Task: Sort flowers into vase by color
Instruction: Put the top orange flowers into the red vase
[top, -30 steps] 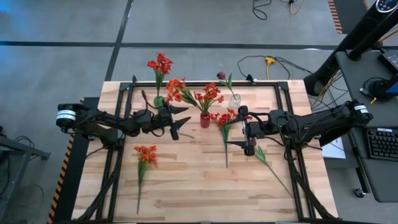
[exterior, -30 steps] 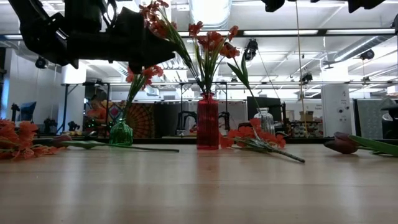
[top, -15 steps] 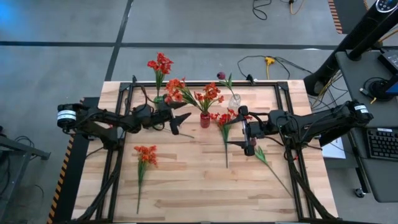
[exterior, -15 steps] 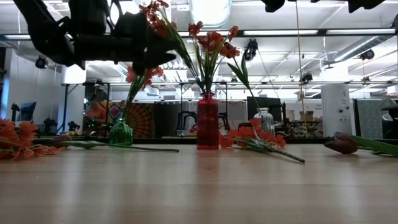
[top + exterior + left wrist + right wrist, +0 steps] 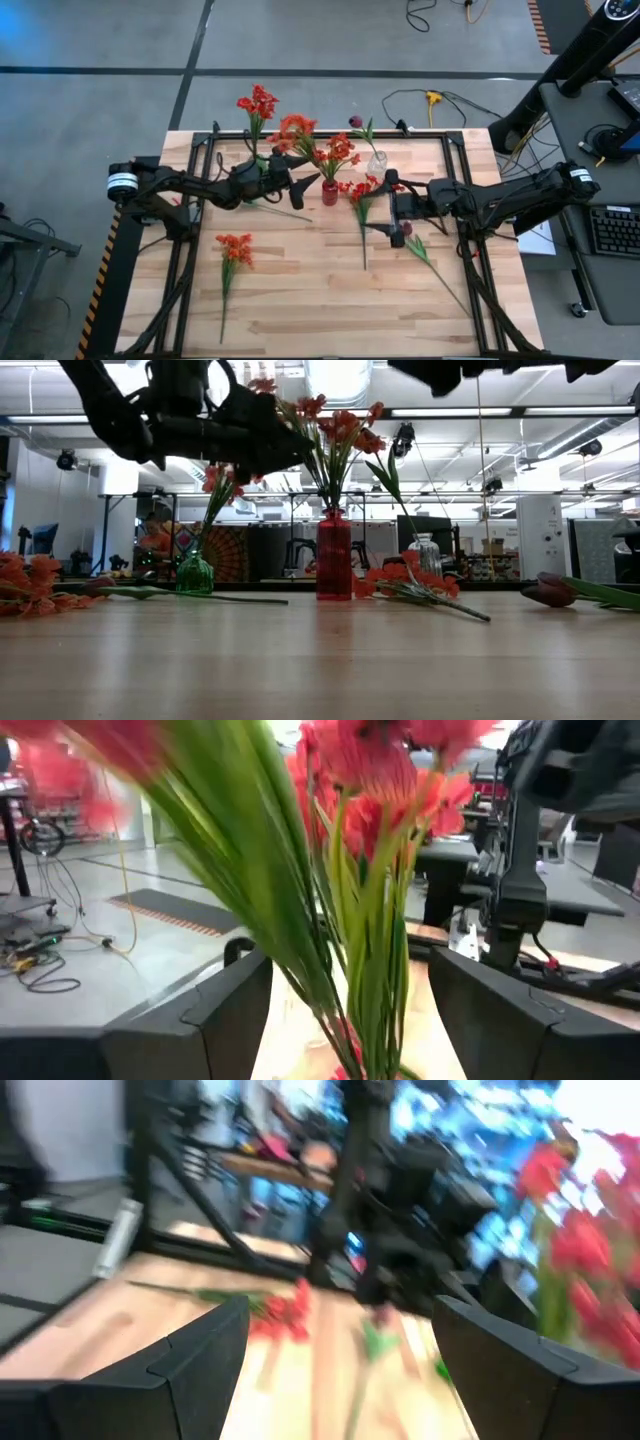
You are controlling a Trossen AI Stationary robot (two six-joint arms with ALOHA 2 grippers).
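A large workshop room with a grey concrete floor [image 5: 90, 120], ceiling lights and benches surrounds a light wooden desk [image 5: 320, 290] inside a black frame.

Two dark arms reach over the desk. The left gripper [image 5: 300, 183] is open, its fingers spread on either side of the bouquet's green stalks, just beside the red vase [image 5: 329, 192]. The right gripper [image 5: 393, 216] is open and holds nothing, hovering above the desk.

Three vases stand in a row along the desk's far side: a green vase [image 5: 194, 573] behind the left gripper, the red vase at its tips, and a clear vase [image 5: 377, 161] between the two grippers.

The flowers: one red stem [image 5: 257, 108] in the green vase, an orange-red bunch [image 5: 318, 148] in the red vase, one maroon bloom [image 5: 356, 122] in the clear vase. Four stems lie loose on the desk: an orange one [image 5: 234, 250] well in front of the left gripper, a red one [image 5: 361, 195] just beside the right gripper, a maroon one [image 5: 420, 245] below that gripper, and one more under the left gripper.
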